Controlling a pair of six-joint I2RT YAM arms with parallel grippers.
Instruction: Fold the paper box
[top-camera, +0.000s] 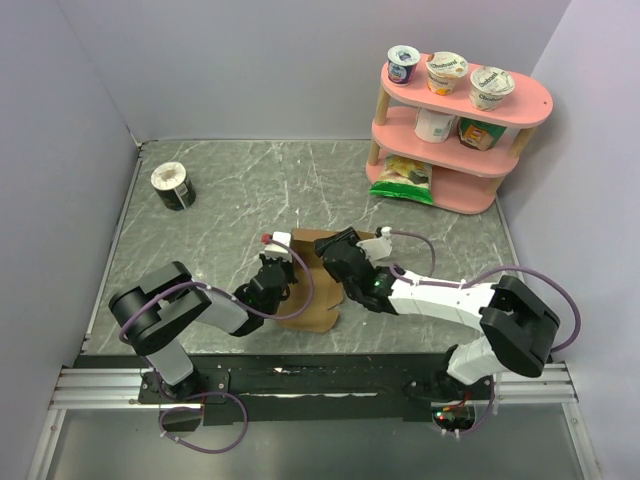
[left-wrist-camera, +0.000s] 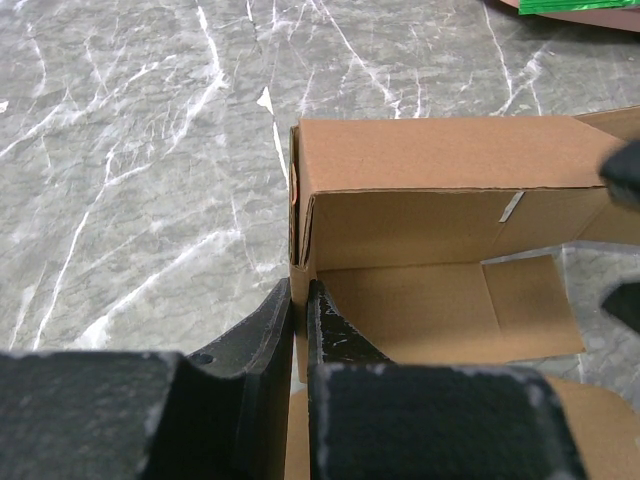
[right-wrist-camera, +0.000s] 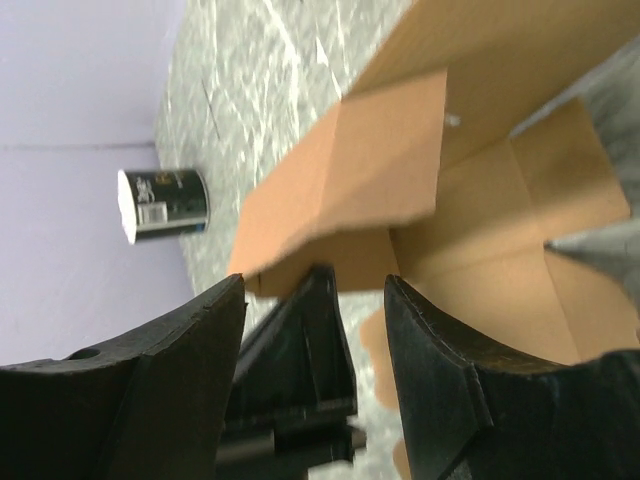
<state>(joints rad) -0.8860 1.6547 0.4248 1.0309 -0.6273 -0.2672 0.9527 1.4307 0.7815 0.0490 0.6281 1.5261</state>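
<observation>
The paper box is plain brown cardboard, partly raised, with flaps still spread on the marble table in front of both arms. In the left wrist view one long wall of the box stands up over its floor panel. My left gripper is shut on the upright edge of a side wall at the box's left corner. My right gripper is open just over the box, its fingers either side of a raised flap's edge without touching it. The left gripper's black fingers show between them.
A round black-and-white tub stands at the back left of the table. A pink shelf at the back right holds yogurt cups and a green bag. Purple walls close the table on three sides.
</observation>
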